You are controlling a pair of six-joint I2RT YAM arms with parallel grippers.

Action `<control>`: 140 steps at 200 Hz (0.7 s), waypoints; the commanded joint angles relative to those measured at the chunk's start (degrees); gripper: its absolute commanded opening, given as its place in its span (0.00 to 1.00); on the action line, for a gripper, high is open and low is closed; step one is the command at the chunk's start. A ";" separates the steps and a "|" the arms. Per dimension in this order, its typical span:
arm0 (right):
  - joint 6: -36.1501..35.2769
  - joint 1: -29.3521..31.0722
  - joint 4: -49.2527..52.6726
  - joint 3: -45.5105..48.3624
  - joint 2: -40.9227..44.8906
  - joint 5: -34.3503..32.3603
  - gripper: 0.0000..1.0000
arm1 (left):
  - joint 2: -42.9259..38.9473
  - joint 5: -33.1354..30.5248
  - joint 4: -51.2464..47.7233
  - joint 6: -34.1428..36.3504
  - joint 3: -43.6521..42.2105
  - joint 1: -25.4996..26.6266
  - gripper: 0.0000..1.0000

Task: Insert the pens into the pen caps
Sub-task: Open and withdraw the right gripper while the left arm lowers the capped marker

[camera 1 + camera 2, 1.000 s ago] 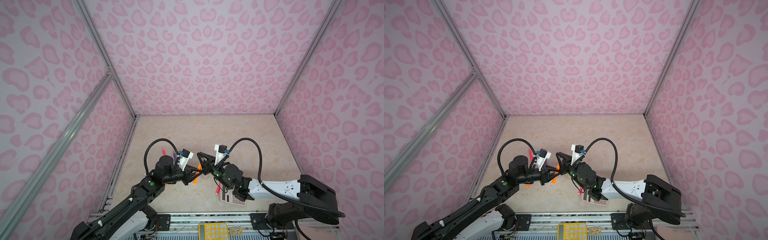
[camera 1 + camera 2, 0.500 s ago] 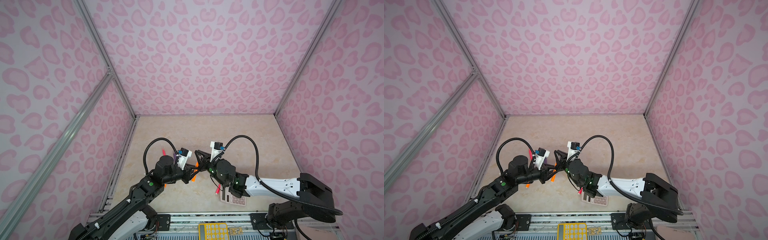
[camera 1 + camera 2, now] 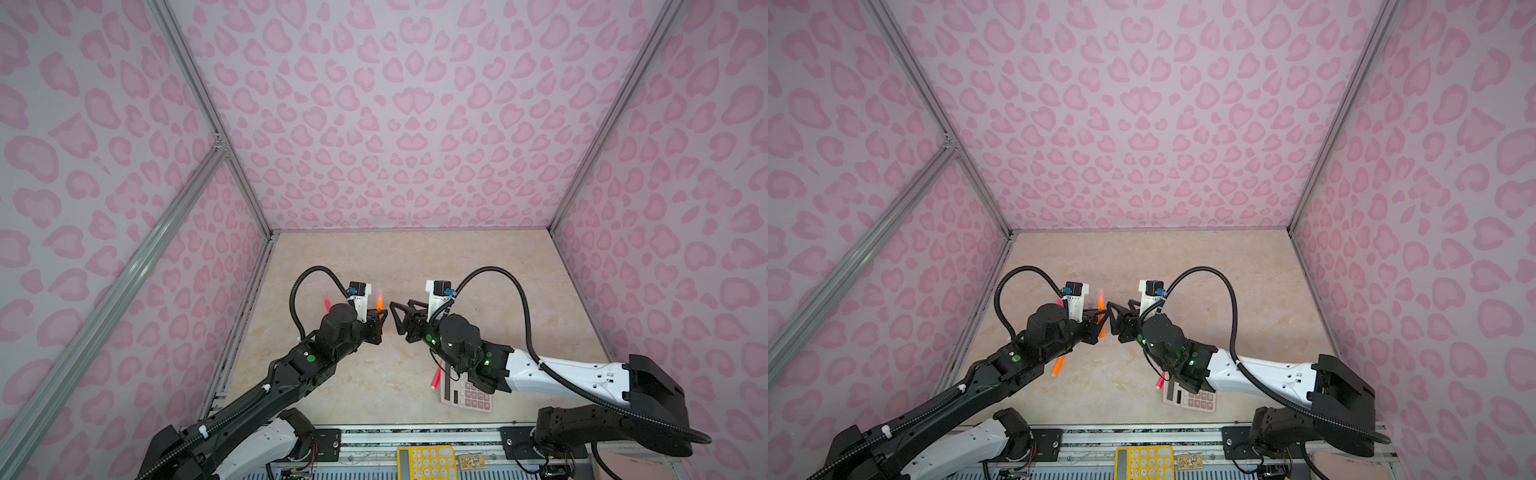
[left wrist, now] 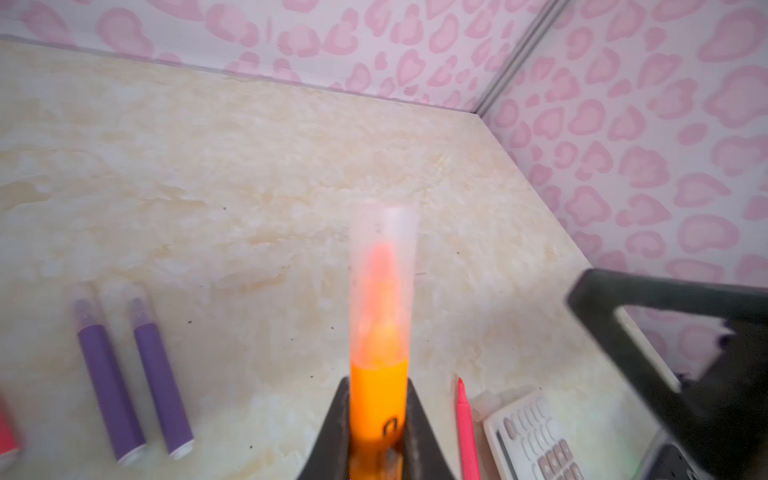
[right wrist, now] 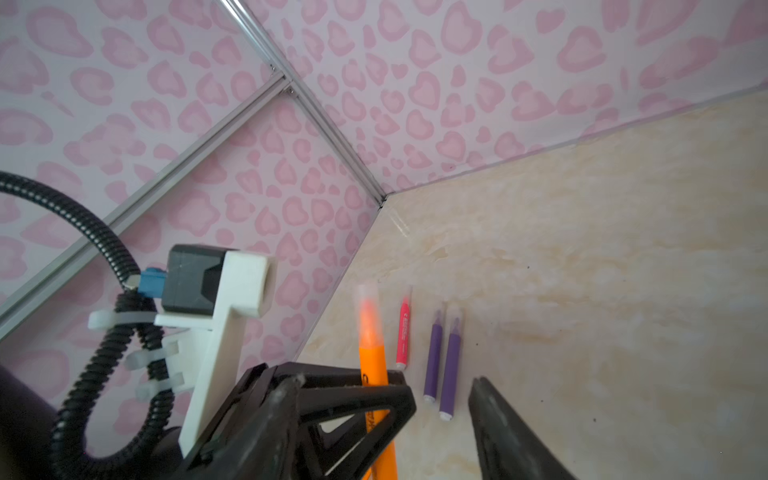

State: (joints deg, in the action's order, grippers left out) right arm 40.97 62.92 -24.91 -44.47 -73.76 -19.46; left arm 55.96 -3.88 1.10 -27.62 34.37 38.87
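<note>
My left gripper (image 4: 377,386) is shut on an orange pen (image 4: 378,399), whose tip sits inside a clear pen cap (image 4: 383,249). In both top views this pen (image 3: 380,301) points toward the back wall above the left gripper (image 3: 380,322). My right gripper (image 5: 442,395) stands open just to the right of it with nothing between its fingers; it also shows in a top view (image 3: 1111,316). Two purple pens (image 4: 109,386) (image 4: 162,382) lie side by side with clear caps on their tips. A pink-red pen (image 5: 403,332) lies beside them.
A white calculator (image 3: 467,392) lies under the right arm, with another pink-red pen (image 3: 436,376) and a faint clear cap (image 4: 490,401) at its left edge. A second orange pen (image 3: 1059,365) lies under the left arm. A yellow calculator (image 3: 1144,461) sits beyond the front rail.
My right gripper has opened but stayed about where it was. The left gripper keeps the pen, now swung to point toward the back wall.
</note>
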 commanded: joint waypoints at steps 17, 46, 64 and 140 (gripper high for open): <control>1.25 -4.75 2.84 4.60 5.04 -0.98 0.70 | 4.83 -4.98 -2.46 -4.79 2.47 -3.46 0.04; 2.00 -6.59 2.97 6.50 6.54 -0.60 0.70 | 13.84 -4.89 -9.10 -7.27 6.78 -7.58 0.04; 1.70 -6.92 3.06 5.71 5.51 0.47 0.69 | 20.71 -3.17 -11.44 -7.01 10.41 -8.02 0.04; 1.92 -9.23 3.78 3.01 -0.09 4.69 0.68 | 43.52 -0.73 -21.94 -5.61 24.08 -8.13 0.04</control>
State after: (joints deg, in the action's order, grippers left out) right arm 42.48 54.50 -21.21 -40.66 -73.41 -15.90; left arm 95.94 -4.54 -15.86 -33.67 56.01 30.74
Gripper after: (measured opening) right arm 0.687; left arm 0.173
